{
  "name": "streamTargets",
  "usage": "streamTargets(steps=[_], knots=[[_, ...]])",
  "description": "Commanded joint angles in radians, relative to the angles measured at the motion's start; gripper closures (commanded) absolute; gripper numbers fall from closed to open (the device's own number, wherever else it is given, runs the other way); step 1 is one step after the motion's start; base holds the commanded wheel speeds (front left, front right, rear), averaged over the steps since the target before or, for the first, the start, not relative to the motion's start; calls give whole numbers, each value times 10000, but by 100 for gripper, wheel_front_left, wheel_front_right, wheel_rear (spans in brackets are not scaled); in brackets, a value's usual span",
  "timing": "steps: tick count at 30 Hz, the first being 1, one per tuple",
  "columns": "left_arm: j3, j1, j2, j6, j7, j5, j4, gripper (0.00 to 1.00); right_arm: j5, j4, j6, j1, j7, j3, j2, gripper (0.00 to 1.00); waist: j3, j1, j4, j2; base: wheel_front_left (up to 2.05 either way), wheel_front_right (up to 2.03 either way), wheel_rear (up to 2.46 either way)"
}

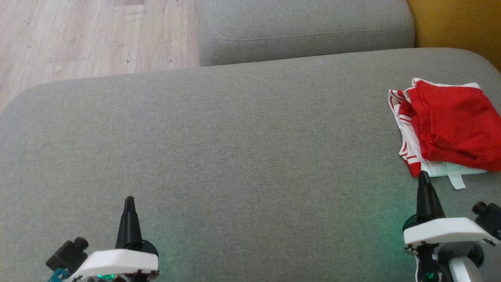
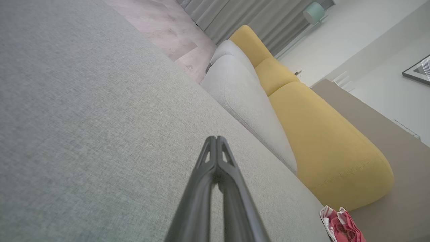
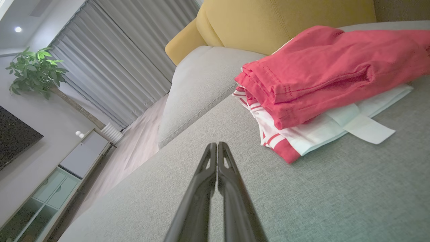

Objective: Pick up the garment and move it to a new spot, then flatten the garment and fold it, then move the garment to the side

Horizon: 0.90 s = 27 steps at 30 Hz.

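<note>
Since the folded red-and-white cloth garment (image 1: 450, 125) lies at the far right of the broad grey fabric sofa seat (image 1: 235, 156), I judge the final step done. My left gripper (image 1: 129, 200) and right gripper (image 1: 423, 175) are both closed and empty, needing only withdrawal.

The left gripper (image 1: 129, 201) and right gripper (image 1: 423, 175) each have slim, tapering black fingers (image 2: 198, 201) with slotted tips, set in a white wedge-shaped casing (image 1: 117, 261), with a small black boxy camera (image 1: 68, 254) alongside and a green light (image 1: 103, 276) beneath.
</note>
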<state>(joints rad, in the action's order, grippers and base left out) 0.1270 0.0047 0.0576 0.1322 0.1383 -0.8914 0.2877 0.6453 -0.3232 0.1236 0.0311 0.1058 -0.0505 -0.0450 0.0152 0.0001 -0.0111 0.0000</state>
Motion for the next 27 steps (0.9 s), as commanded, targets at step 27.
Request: streamTargets(steps=[27], knots=[[-851,-714,180,-9,-795,-2748,-373,100,3524,506,44,559,-792,-211,-39,100,-43,-1,39,0,0,0,0]])
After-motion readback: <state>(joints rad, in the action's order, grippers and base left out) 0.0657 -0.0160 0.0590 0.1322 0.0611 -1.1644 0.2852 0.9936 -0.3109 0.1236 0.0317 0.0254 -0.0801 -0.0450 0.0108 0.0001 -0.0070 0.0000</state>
